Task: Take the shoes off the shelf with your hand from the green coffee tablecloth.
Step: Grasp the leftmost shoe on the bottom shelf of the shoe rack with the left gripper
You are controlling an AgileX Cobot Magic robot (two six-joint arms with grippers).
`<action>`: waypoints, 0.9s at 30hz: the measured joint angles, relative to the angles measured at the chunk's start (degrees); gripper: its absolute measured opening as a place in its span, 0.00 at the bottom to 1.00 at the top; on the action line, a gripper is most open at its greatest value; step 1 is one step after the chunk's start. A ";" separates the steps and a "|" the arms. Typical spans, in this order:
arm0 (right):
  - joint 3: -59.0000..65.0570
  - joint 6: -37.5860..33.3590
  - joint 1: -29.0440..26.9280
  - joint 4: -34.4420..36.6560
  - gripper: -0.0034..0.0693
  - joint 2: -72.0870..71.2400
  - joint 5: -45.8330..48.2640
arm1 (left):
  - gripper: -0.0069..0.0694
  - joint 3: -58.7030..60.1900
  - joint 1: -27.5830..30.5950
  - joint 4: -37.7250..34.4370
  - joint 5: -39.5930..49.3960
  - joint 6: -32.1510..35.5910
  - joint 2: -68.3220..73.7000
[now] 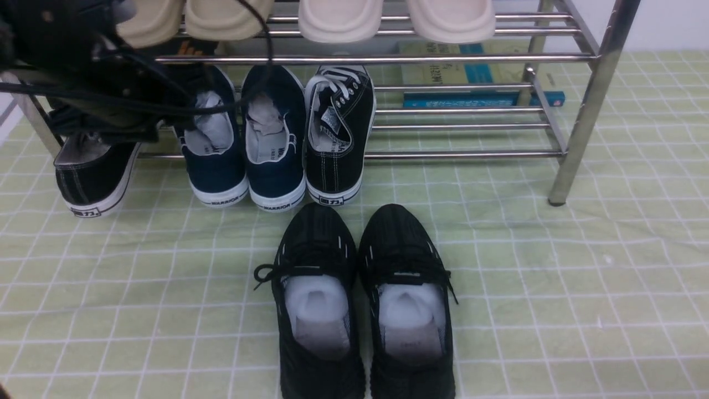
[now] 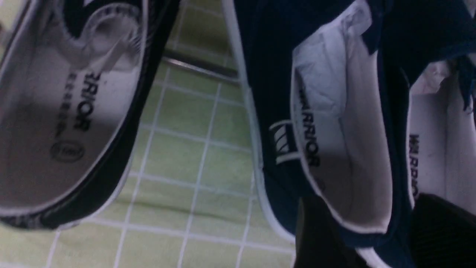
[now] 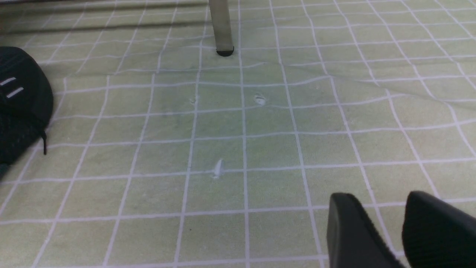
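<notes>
1. Nearest me, the right gripper (image 3: 379, 227) waits over the green coffee tablecloth (image 3: 167, 197), jaws apart with nothing between them.
2. The all-black mesh sneakers (image 1: 412, 343) sit side by side on the cloth, in front of the shelf.
3. Beyond them are the navy slip-ons (image 1: 216, 172), the pair wanted, next to each other at the shelf's lower tier, between two black white-laced sneakers (image 1: 338, 177). Their white heels face out and paper is stuffed inside.
4. The left gripper (image 2: 375, 230) is still above and left of the heel of one navy shoe, its jaws apart; I see no firm pinch.
5. So I'd call this the reach for the slip-ons, neither one clear of the shelf (image 1: 587, 122). Next the jaws want to settle squarely over that heel and close, then draw the shoe straight out without snagging its mate.
6. Higher up, pale clogs (image 1: 340, 22) rest on the upper tier.
</notes>
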 joint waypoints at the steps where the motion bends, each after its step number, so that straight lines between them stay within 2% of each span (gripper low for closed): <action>1: 0.00 0.00 0.00 0.00 0.37 0.00 0.00 | 0.57 0.00 -0.06 0.14 -1.03 -0.28 0.57; 12: 0.00 0.00 0.00 0.00 0.37 0.00 0.00 | 0.57 0.00 -0.06 4.03 -5.46 -2.50 7.44; 18: 0.00 0.00 0.00 0.00 0.37 0.00 0.00 | 0.57 0.00 -0.06 8.79 -7.14 -3.78 9.72; 19: 0.00 0.00 0.00 0.00 0.37 0.00 0.00 | 0.57 0.00 -0.06 11.34 -7.97 -6.23 10.16; 20: 0.00 0.00 0.00 0.00 0.37 0.00 0.00 | 0.57 0.00 -0.06 11.34 -7.97 -6.23 10.20; 27: 0.00 0.00 0.00 0.00 0.37 0.00 0.00 | 0.57 -0.05 -0.06 18.67 -9.60 -18.22 12.77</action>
